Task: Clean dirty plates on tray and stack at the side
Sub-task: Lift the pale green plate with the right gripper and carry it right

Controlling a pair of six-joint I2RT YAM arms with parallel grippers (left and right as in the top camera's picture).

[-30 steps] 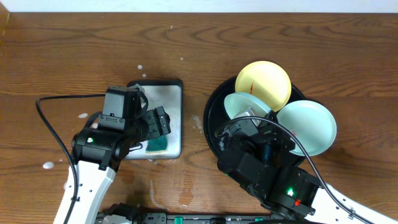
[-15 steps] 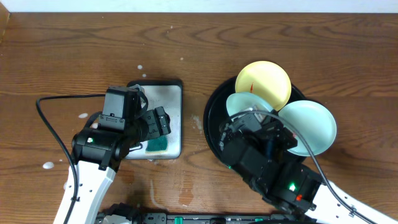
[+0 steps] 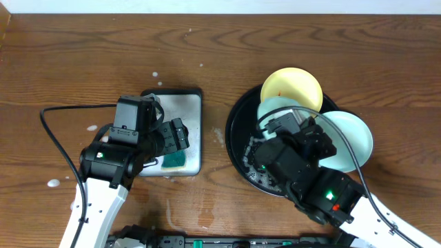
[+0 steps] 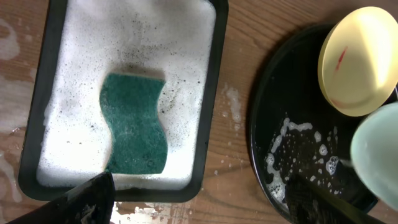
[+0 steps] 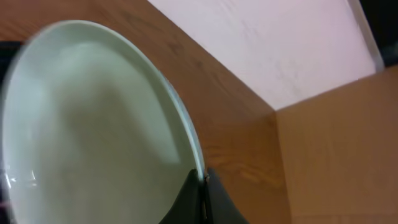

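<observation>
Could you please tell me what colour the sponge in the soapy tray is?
Dark teal-green wavy sponge, clearest in the left wrist view.

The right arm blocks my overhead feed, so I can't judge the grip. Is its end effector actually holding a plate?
Observer: Yes. In the right wrist view, the right end effector is pinched on the rim of a mint-green plate.
Operator: Good. From above, the left arm also covers part of the sponge. Has it picked it up?
Observer: No. The left wrist view shows the green sponge lying flat in the foam of the soapy tray. The left end effector is spread wide with nothing between its fingers.
</observation>
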